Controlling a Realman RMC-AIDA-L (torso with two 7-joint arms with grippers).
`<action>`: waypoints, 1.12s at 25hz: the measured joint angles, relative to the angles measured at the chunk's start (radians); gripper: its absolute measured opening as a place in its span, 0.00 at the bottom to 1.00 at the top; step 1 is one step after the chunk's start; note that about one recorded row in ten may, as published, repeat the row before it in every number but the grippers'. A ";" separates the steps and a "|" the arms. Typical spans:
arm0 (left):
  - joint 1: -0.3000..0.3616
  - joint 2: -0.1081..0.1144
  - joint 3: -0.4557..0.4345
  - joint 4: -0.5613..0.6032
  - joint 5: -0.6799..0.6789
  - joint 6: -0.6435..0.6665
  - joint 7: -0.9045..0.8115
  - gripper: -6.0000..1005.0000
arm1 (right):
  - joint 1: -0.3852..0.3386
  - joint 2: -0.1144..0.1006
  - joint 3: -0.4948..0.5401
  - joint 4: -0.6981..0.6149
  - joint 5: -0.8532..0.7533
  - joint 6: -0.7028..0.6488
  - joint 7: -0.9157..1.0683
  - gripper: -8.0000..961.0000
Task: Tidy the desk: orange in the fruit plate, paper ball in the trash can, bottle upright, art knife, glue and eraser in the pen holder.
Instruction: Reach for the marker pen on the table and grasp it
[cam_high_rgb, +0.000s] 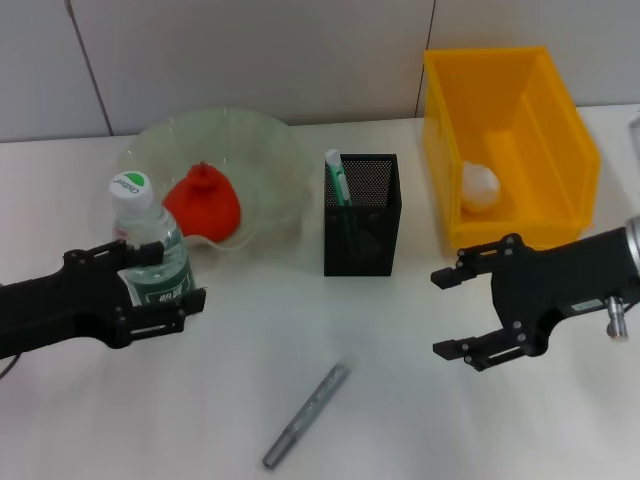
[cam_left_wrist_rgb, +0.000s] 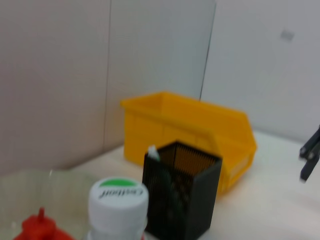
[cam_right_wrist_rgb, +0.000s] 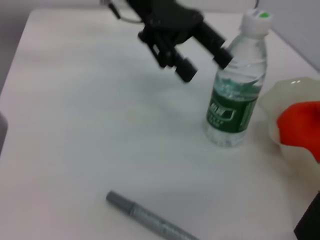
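The bottle stands upright on the table, just behind my open left gripper. The orange lies in the fruit plate. The mint-green art knife stands in the black pen holder. The paper ball rests inside the yellow trash can. The grey glue lies flat on the table in front of the pen holder. My right gripper hovers open and empty to the right of the glue. The eraser is out of view.
The trash can stands at the back right, close to the pen holder. The fruit plate sits just behind the bottle. A wall runs along the table's far edge.
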 joint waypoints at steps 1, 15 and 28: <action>0.000 0.000 0.002 0.015 0.024 0.000 -0.024 0.84 | -0.002 0.000 0.016 -0.019 0.011 0.000 -0.010 0.81; -0.009 -0.001 0.277 0.441 0.365 0.035 -0.605 0.84 | -0.053 0.000 0.087 -0.136 0.128 0.002 -0.079 0.81; -0.144 -0.006 0.450 0.489 0.569 0.052 -0.987 0.84 | -0.080 0.001 0.102 -0.179 0.195 -0.008 -0.132 0.81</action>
